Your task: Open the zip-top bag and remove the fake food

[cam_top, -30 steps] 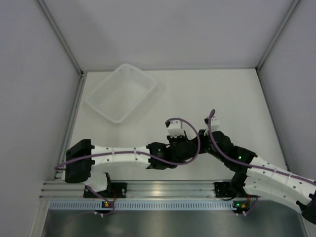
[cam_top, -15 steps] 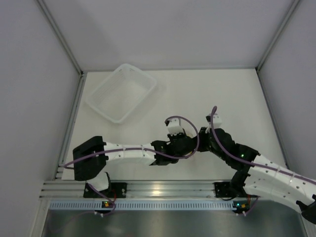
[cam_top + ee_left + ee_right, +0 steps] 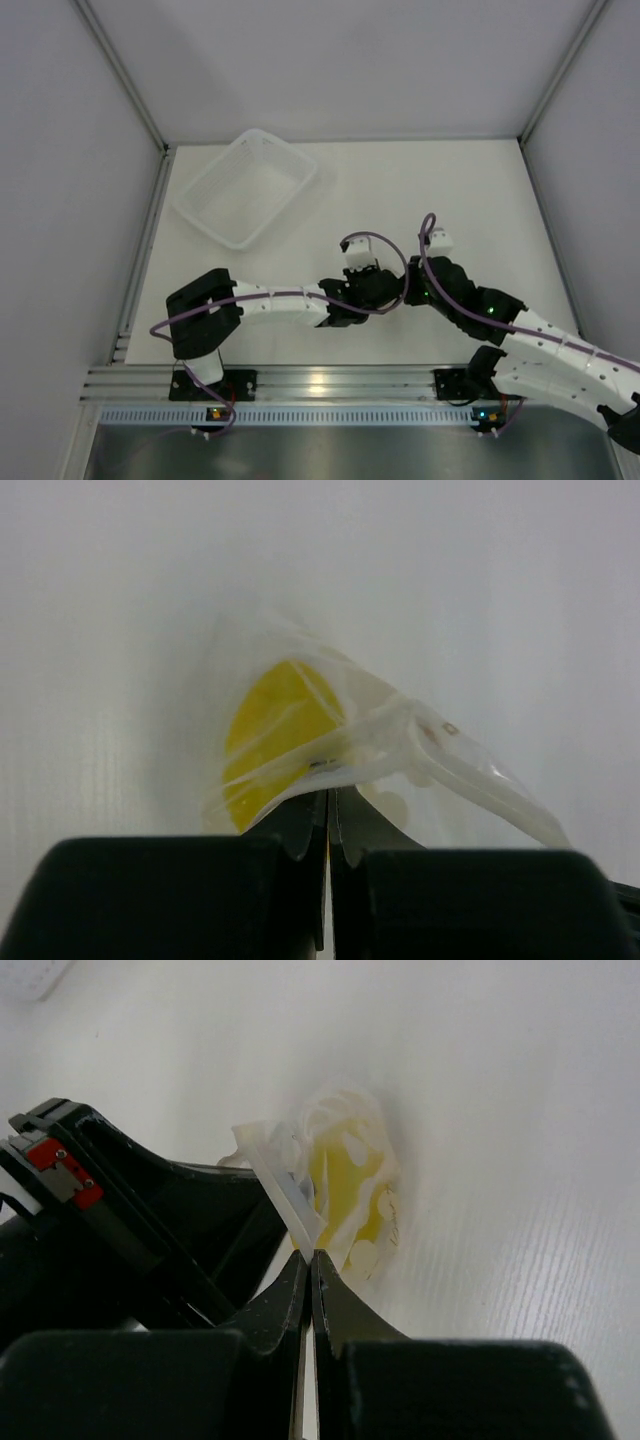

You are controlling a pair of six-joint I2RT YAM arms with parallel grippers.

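The clear, crinkly zip-top bag (image 3: 400, 750) hangs between my two grippers with the yellow fake food (image 3: 275, 725) inside it. My left gripper (image 3: 328, 792) is shut on the bag's near edge. My right gripper (image 3: 308, 1252) is shut on the bag's zip strip (image 3: 285, 1190); the bag (image 3: 345, 1175) and the yellow lump (image 3: 345, 1185) show just beyond its tips. In the top view the two grippers (image 3: 392, 285) meet at mid table, and the bag is hidden between them.
A translucent white basket tray (image 3: 245, 187) stands at the back left of the white table. White walls close in the sides and back. The left gripper's black body (image 3: 130, 1230) fills the left of the right wrist view.
The left arm has stretched further right and forward. Both grippers have shifted slightly away from the bases.
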